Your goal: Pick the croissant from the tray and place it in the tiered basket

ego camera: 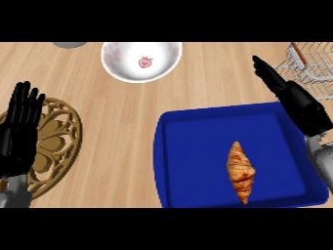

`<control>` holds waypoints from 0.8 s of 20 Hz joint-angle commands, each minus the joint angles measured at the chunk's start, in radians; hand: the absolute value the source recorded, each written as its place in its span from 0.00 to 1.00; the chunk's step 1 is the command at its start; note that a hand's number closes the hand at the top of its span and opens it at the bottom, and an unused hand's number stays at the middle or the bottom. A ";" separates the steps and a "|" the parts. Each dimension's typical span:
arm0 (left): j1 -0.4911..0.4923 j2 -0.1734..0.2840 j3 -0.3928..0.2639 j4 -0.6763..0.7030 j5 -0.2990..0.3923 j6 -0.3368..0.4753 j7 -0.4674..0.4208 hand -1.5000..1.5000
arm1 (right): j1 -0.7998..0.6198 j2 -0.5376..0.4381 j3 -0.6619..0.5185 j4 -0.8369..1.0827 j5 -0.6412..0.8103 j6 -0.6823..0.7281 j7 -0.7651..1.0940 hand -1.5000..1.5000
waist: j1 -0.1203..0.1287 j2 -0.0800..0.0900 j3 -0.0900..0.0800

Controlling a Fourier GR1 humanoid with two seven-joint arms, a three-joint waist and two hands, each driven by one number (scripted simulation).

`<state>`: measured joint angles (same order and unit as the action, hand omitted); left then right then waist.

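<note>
Wooden desk [219, 88]: croissant [241, 171] is seen lying in blue tray [170, 161]; right robot hand [295, 100] extended straight-fingered beside wire basket [324, 68]; left robot hand [16, 132] rested open.

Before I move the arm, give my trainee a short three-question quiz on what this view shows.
1. True or false: the croissant lies in the blue tray.
2. Which hand is nearer the wire tiered basket: A) left hand, B) right hand?
3. Fill in: the white bowl has a red ____ printed inside.

Key: 1 true. 2 B; it is open, fingers straight, above the tray's far right corner, while the left rests open over the round brown trivet. 3 strawberry.
</note>
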<state>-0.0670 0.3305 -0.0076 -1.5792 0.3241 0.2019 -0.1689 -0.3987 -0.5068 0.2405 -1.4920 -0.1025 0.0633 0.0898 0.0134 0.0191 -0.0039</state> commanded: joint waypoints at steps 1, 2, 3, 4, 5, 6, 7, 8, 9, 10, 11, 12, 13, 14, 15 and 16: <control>-0.029 -0.004 -0.026 0.031 -0.087 0.058 0.036 0.50 | 0.093 0.026 -0.024 -0.071 0.031 -0.069 0.019 1.00 | -0.024 -0.021 0.004; -0.002 0.050 -0.009 0.044 -0.096 0.041 0.049 0.50 | 0.105 0.063 -0.017 -0.066 0.085 -0.171 0.017 1.00 | -0.027 -0.021 0.004; -0.010 0.068 -0.021 0.094 -0.143 0.054 0.040 0.50 | 0.101 0.114 -0.011 -0.089 0.112 -0.263 0.066 1.00 | -0.042 -0.022 0.004; -0.004 0.133 -0.001 0.064 -0.150 0.049 0.099 0.50 | 0.144 0.115 -0.041 -0.130 0.120 -0.321 0.069 1.00 | -0.061 -0.031 0.005; 0.033 0.147 -0.020 0.091 -0.209 0.071 0.082 0.50 | 0.174 0.129 -0.055 -0.137 0.150 -0.384 0.059 1.00 | -0.075 -0.032 0.006; 0.014 0.188 -0.012 0.103 -0.229 0.072 0.120 0.50 | 0.197 0.164 -0.061 -0.148 0.167 -0.444 0.061 1.00 | -0.085 -0.032 0.007; 0.044 0.109 -0.017 0.099 -0.150 0.049 0.092 0.50 | 0.018 0.173 -0.247 -0.238 0.074 -0.495 -0.103 1.00 | -0.160 -0.124 0.044; 0.053 0.145 -0.006 0.107 -0.182 0.061 0.097 0.50 | 0.246 -0.033 -0.184 0.017 0.301 -0.492 0.137 1.00 | -0.186 -0.016 -0.009; 0.068 0.152 -0.009 0.109 -0.195 0.072 0.115 0.50 | 0.278 0.019 -0.213 0.000 0.315 -0.590 0.150 0.00 | -0.182 -0.031 -0.002; 0.073 0.160 -0.021 0.117 -0.206 0.063 0.121 0.50 | 0.315 0.054 -0.234 -0.025 0.339 -0.671 0.135 0.00 | -0.183 -0.035 0.002; 0.060 0.157 -0.024 0.119 -0.216 0.076 0.131 0.50 | 0.349 0.100 -0.220 -0.043 0.378 -0.744 0.143 0.00 | -0.163 -0.033 0.002; 0.069 0.165 -0.021 0.113 -0.210 0.065 0.133 0.50 | 0.400 0.127 -0.184 -0.090 0.433 -0.793 0.149 0.00 | -0.151 -0.041 -0.001; 0.071 0.161 -0.038 0.110 -0.224 0.069 0.147 0.50 | 0.443 0.140 -0.175 -0.154 0.458 -0.827 0.175 0.00 | -0.147 -0.044 -0.001; 0.041 0.151 -0.047 0.128 -0.241 0.084 0.152 0.50 | 0.491 0.154 -0.134 -0.197 0.518 -0.853 0.188 0.00 | -0.142 -0.038 -0.002; 0.044 0.171 -0.045 0.094 -0.236 0.073 0.182 0.50 | 0.534 0.154 -0.114 -0.250 0.562 -0.867 0.234 0.00 | -0.123 -0.042 -0.002; 0.051 0.159 -0.049 0.114 -0.232 0.066 0.166 0.50 | 0.589 0.156 -0.087 -0.298 0.612 -0.877 0.254 0.00 | -0.122 -0.040 -0.004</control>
<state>-0.0167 0.4840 -0.0425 -1.4718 0.1079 0.2704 -0.0251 0.0350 -0.3800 0.1017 -1.6668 0.3543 -0.6970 0.2685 -0.1218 -0.0201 -0.0043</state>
